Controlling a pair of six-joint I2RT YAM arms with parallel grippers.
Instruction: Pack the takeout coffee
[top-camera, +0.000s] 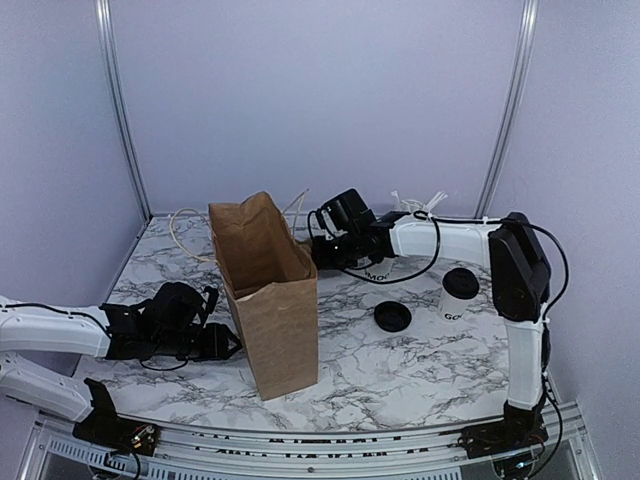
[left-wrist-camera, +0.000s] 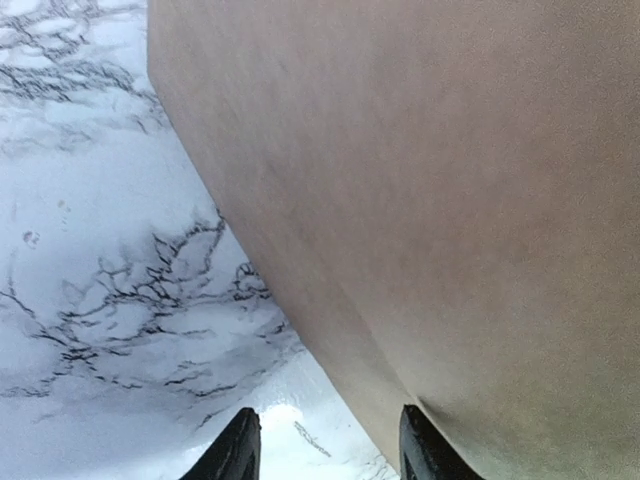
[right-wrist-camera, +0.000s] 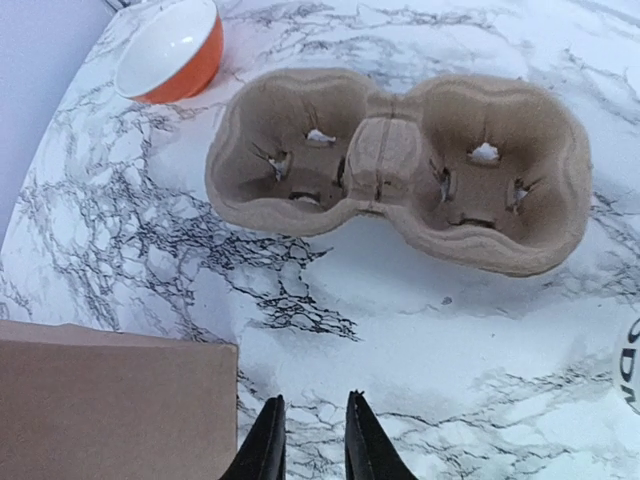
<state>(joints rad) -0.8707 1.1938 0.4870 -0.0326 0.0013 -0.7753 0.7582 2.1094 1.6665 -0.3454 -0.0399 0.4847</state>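
Note:
The white paper cup (top-camera: 459, 297) with dark lettering and a dark top stands right of centre. A loose black lid (top-camera: 392, 317) lies on the table to its left. A cup edge with lettering (right-wrist-camera: 632, 365) shows in the right wrist view. My right gripper (top-camera: 318, 251) (right-wrist-camera: 312, 440) hovers by the brown paper bag's (top-camera: 270, 290) upper right, its fingers narrowly apart and empty. My left gripper (top-camera: 228, 342) (left-wrist-camera: 325, 450) is open and empty at the bag's (left-wrist-camera: 450, 200) lower left side. Its right finger (left-wrist-camera: 425, 450) is against the bag wall.
A brown pulp cup carrier (right-wrist-camera: 400, 170) and an orange bowl (right-wrist-camera: 170, 50) lie beyond the right gripper. A bag corner (right-wrist-camera: 110, 410) sits to its left. Another lettered white cup (top-camera: 380, 270) is mostly hidden under the right arm. White stirrers (top-camera: 418, 200) and white cords (top-camera: 180, 235) lie at the back.

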